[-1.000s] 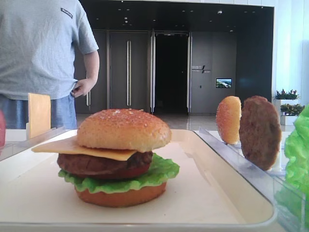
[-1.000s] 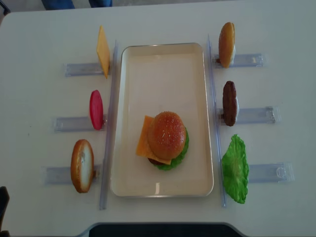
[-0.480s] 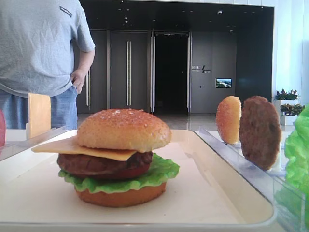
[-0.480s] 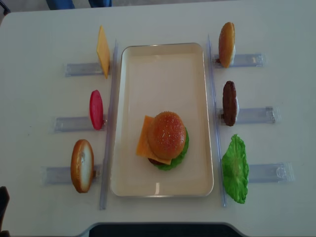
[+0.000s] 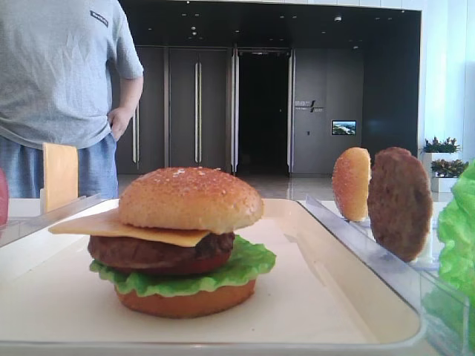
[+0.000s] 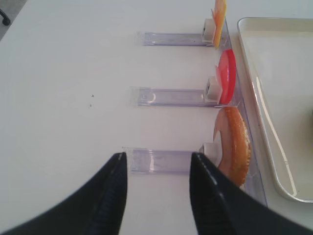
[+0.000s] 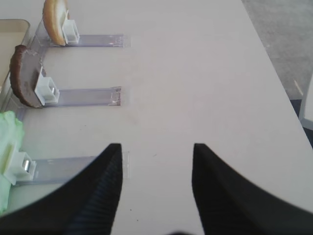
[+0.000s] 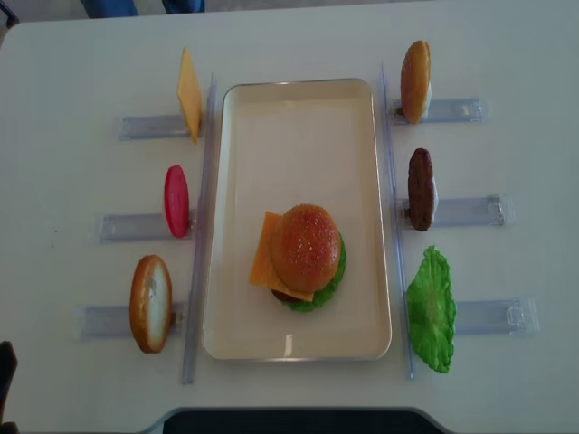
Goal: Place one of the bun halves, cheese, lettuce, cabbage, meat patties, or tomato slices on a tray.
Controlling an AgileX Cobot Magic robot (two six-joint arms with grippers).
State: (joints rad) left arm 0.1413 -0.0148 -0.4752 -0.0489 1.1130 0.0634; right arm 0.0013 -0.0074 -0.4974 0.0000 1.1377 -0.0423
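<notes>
White table (image 8: 72, 172), cream tray (image 8: 298, 99), finished burger with sesame bun (image 8: 306, 246) on top. Both grippers, right (image 7: 155, 169) and left (image 6: 157, 176), parted and empty, drawn back by the racks. Stacking apparently done; next, likely nothing beyond staying clear.

No text can be read: the small dark patch (image 5: 100, 18) on the chest of the bystander's grey T-shirt (image 5: 56, 70) and the pale sign (image 5: 306, 106) on the dark back wall are both too small and blurred.
</notes>
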